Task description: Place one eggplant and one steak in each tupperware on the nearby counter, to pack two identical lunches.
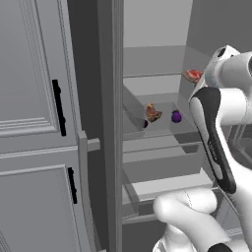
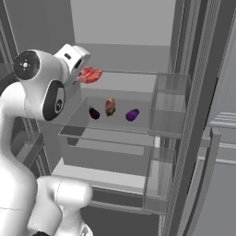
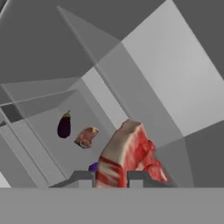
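**Steak gripped in front of the open fridge**

While the white robot arm reaches toward the open grey refrigerator, its fingers (image 3: 111,180) are clenched on a flat, irregular slab of red steak with pale fat streaks (image 3: 129,153), held up in the air near the upper shelf (image 2: 124,82). Judging by its look, the meat is light, soft and a little slick, so a pinch across its thin edge near the middle seems safest. On the shelf below (image 2: 115,120) lie a second, browner steak piece (image 2: 110,106) and two small glossy dark-purple eggplants (image 2: 132,115) (image 2: 94,113), smooth, rounded and probably prone to rolling. Shelves are flat and matte, with clear door bins (image 2: 168,103) beside them.
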Controlling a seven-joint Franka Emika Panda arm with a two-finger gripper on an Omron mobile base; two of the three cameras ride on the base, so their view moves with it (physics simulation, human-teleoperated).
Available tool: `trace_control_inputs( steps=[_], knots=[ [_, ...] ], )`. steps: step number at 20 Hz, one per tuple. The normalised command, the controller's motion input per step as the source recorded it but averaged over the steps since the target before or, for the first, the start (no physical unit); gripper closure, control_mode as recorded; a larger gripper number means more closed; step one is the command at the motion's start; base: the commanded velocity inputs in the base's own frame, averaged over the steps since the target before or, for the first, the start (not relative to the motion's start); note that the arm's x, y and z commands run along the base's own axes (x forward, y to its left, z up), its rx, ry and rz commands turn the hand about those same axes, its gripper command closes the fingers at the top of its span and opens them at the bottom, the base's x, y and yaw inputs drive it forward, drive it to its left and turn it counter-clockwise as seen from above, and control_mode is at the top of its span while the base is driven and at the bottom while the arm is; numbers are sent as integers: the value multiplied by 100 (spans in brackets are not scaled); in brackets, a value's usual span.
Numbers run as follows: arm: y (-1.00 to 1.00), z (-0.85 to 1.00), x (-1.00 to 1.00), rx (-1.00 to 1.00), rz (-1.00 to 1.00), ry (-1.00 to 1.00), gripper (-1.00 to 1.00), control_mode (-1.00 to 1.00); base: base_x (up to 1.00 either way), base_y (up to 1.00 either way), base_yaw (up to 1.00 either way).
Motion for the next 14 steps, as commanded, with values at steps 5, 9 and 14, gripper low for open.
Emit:
trace_control_inputs(
  steps=[5,9,14],
  knots=[
    [0,-9,-100,0,2,-1,100,-100,0,0,0],
    [0,-3,-25,0,0,0,100,100,-75,0,0],
    [0,0,0,0,0,0,100,100,-100,8,0]
  ],
)
